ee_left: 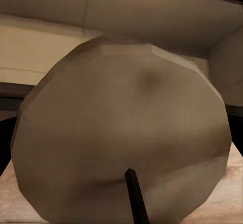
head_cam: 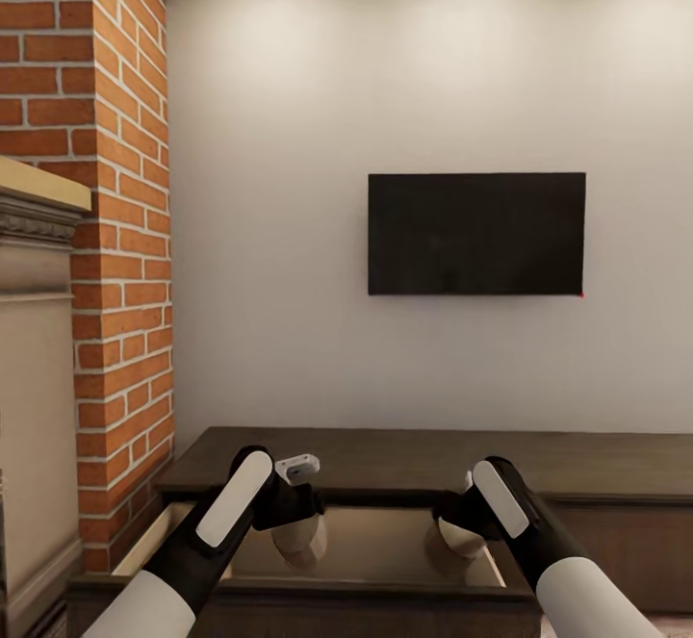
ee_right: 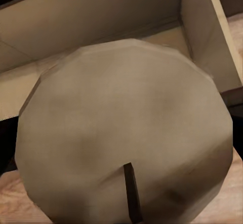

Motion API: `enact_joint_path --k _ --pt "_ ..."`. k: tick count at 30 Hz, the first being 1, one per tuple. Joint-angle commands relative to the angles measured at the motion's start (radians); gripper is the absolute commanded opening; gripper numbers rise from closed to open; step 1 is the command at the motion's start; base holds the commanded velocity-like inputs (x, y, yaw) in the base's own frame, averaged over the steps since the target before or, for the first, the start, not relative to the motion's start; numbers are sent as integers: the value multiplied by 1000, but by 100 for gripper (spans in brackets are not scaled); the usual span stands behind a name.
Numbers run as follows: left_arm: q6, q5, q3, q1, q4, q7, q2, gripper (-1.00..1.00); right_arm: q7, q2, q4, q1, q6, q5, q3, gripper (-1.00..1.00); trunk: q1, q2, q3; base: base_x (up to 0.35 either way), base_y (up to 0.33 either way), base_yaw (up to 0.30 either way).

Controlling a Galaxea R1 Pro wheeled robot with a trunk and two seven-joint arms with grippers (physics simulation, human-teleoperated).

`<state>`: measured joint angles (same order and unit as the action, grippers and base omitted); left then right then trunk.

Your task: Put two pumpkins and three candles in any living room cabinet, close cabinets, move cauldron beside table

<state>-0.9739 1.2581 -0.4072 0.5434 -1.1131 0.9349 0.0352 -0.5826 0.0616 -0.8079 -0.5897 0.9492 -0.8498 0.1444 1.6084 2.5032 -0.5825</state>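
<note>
Two beige candles, one at the left gripper, one at the right gripper, both over the cabinet's open drawer; finger grip on either cannot be told.

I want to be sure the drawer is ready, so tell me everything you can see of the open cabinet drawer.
The drawer is pulled out of the long, low dark-brown cabinet below the wall television. Its front looks like dark wood; its inside walls are pale beige. Each arm hangs a beige candle, left and right, over it.
</note>
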Motion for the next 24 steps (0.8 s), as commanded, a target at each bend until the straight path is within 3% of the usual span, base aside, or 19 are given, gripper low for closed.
enact_joint_path --k 1,12,24 --pt "0 10 -1 1 -1 10 0 -100 -10 1 -2 -1 0 -11 4 -100 0 1 -7 0 0 123" --pt "0 12 -3 1 -8 4 2 -100 -10 1 -1 -1 0 -9 3 -100 1 1 -25 0 0 108" --pt "0 13 -5 1 -13 1 1 -100 -9 3 -1 -1 -1 -12 -2 -100 1 1 -25 0 0 -35"
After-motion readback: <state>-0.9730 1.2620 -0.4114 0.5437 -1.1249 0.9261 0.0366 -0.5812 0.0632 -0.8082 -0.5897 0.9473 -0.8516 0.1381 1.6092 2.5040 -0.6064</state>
